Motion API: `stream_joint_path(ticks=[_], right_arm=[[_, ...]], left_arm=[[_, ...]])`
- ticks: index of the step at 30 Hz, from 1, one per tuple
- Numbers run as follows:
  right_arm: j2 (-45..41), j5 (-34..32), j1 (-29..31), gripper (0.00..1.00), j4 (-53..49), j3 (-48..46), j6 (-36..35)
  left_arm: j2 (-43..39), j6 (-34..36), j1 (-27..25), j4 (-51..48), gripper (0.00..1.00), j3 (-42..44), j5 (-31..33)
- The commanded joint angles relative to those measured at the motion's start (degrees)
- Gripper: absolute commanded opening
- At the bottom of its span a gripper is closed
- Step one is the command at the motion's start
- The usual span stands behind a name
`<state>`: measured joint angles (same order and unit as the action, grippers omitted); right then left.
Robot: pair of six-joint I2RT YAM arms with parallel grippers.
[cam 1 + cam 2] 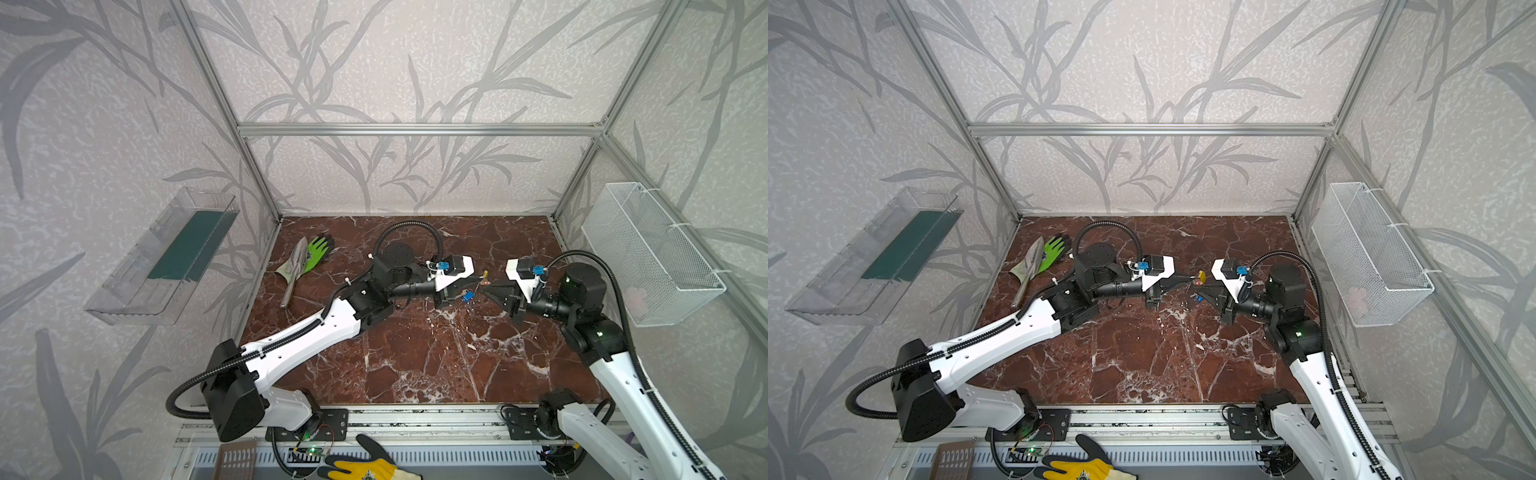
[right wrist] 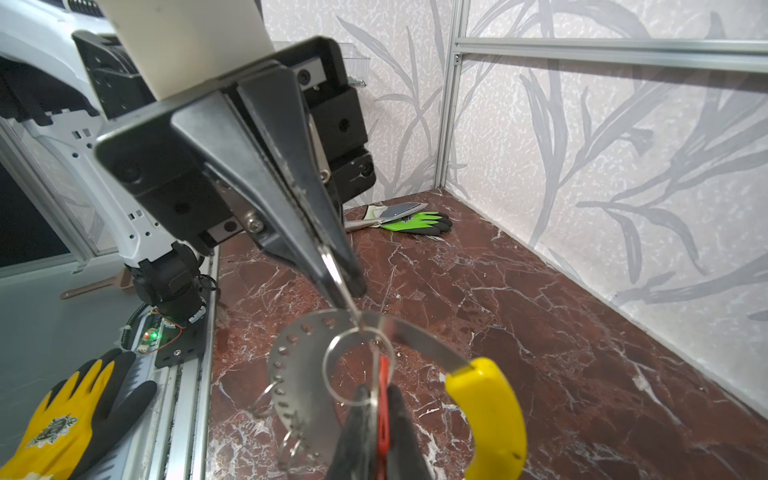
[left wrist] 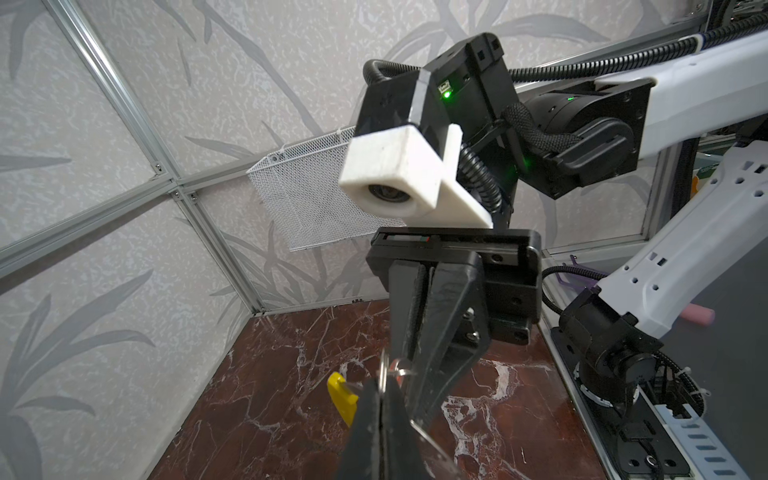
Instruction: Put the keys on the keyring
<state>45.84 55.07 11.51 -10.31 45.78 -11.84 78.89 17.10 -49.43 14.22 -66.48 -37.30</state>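
While the keyring [image 2: 299, 353] is held in the air above the middle of the worktop [image 1: 415, 353], its perforated grey band faces the right wrist camera and its yellow arc [image 2: 490, 407] curves away at one end. The left gripper [image 2: 345, 282] is pinched together on a thin metal ring. Directly opposite, the right gripper [image 2: 378, 392] is clamped on the tag of the red-orange key [image 2: 384, 382]. That key's split ring [image 2: 325, 368] overlaps the band, though I cannot tell whether it is threaded on. In both top views the blue key [image 1: 468, 296] shows just below the meeting grippers; whether it hangs or lies there is unclear. Near the back left corner lie a green glove [image 1: 318, 249] and a trowel [image 1: 295, 266].
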Motion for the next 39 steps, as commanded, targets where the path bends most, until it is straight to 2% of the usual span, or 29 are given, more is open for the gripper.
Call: stream_joint_path(ticks=[1, 11, 34, 39], right_arm=[[0.2, 2.05, -0.17, 0.01, 1.91, 0.62, -0.1], [3.61, 4.52, -0.17, 0.0, -2.57, 3.94, -2.92], [7.19, 7.56, 0.18, 0.0, -4.72, 4.93, -4.73], [6.4, 6.08, 0.09, 0.0, -5.55, 5.4, -5.76]], left_arm=[[-1.41, -1.01, 0.29, 2.13, 0.0, 0.56, -2.03], [-0.61, -1.75, 0.73, 3.69, 0.0, 0.85, -3.98], [2.89, -6.89, 1.09, 10.63, 0.0, 0.56, -8.27], [2.92, -3.52, 1.07, 5.77, 0.0, -0.42, -7.93]])
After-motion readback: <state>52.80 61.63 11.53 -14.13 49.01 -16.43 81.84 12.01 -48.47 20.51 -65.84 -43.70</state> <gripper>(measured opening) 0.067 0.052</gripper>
